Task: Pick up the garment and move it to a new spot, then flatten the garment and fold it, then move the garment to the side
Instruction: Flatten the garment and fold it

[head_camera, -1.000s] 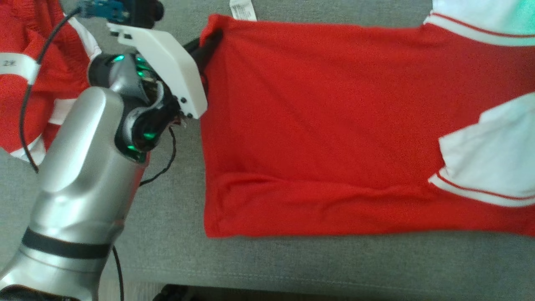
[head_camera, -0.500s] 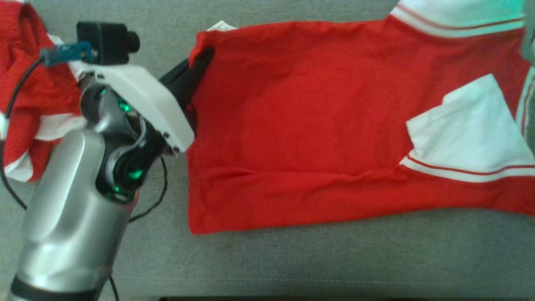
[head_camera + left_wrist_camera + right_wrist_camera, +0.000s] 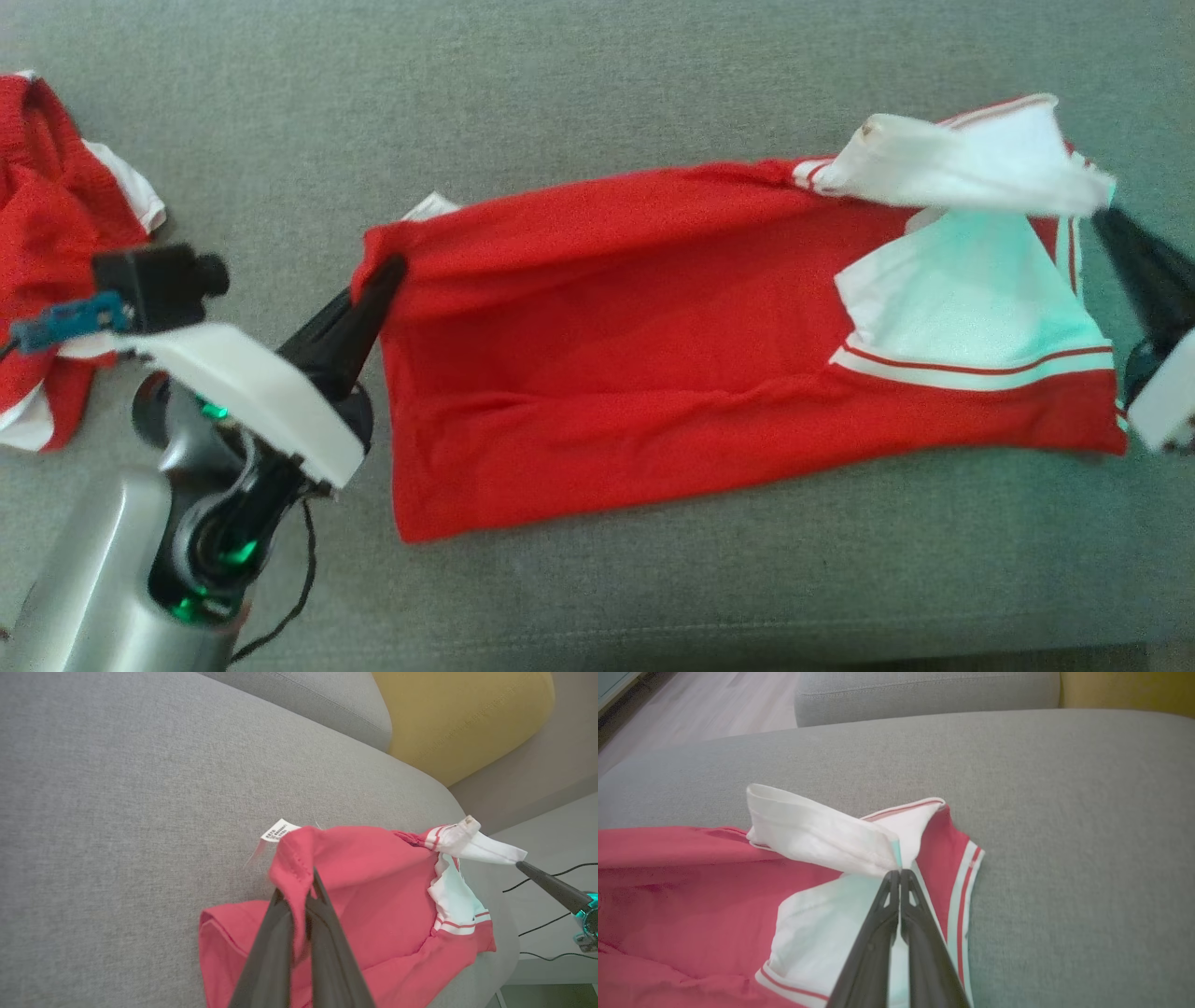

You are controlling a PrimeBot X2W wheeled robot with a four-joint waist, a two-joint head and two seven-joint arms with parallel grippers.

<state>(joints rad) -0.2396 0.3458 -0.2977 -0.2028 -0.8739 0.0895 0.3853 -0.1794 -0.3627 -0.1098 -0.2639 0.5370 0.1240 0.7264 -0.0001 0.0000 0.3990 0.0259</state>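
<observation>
On grey sofa seat [image 3: 597, 75]: red garment [image 3: 635, 373] stretched mid-cushion, far edge lifted. Left gripper [image 3: 390, 271] clamped on hem corner, right gripper [image 3: 1104, 220] pinched shut on white flap. Soft, light, saggy — probably best held at corners, kept taut. Open room behind; second red garment [image 3: 47, 233] near on left, front edge close.
</observation>
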